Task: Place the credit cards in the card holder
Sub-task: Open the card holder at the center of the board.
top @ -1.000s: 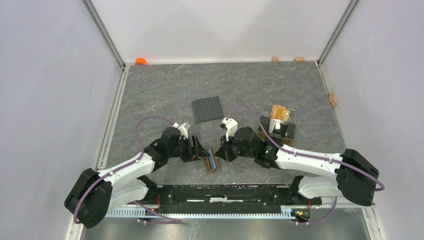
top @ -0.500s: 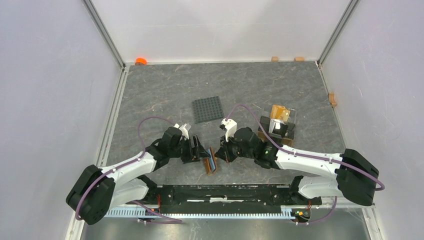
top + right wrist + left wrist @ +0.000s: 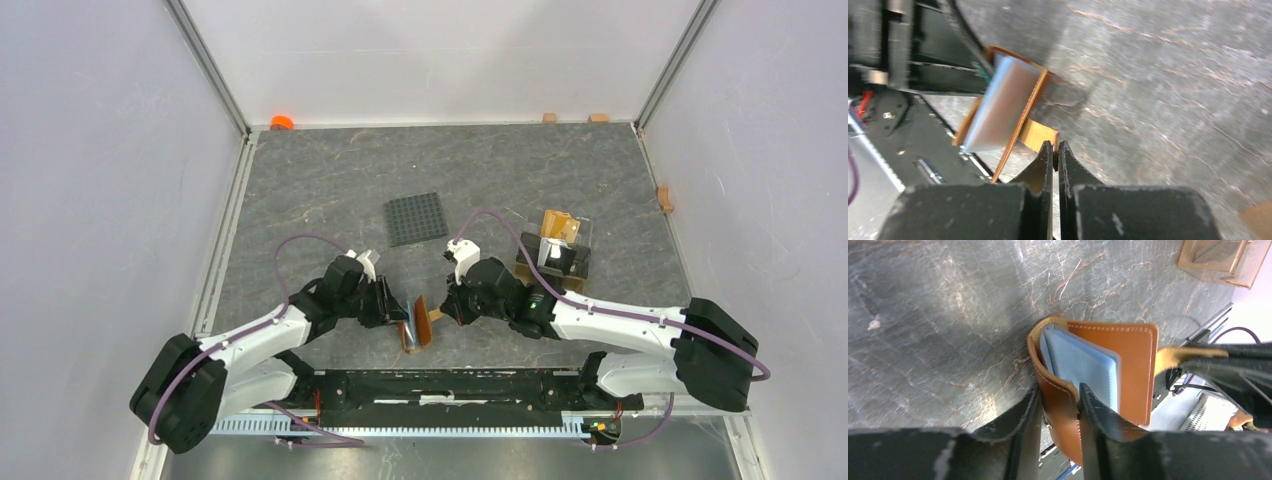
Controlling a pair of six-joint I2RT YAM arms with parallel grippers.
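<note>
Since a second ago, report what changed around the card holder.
The left gripper, open beside the card holder before, moved in and closed on one leather flap; the holder shifted slightly toward the left arm. The right gripper stayed shut on the holder's tab, the light blue card stayed inside, and the studded plate and amber stand did not move.

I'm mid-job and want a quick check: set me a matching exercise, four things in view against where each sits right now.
1 card holder
2 blue card
3 studded plate
4 amber stand

A lying flat, nothing on it
B standing right of the studded plate
C between the brown leather flaps
D pinched by jaws from both sides

Pairs: 1-D, 2-C, 3-A, 4-B
</note>
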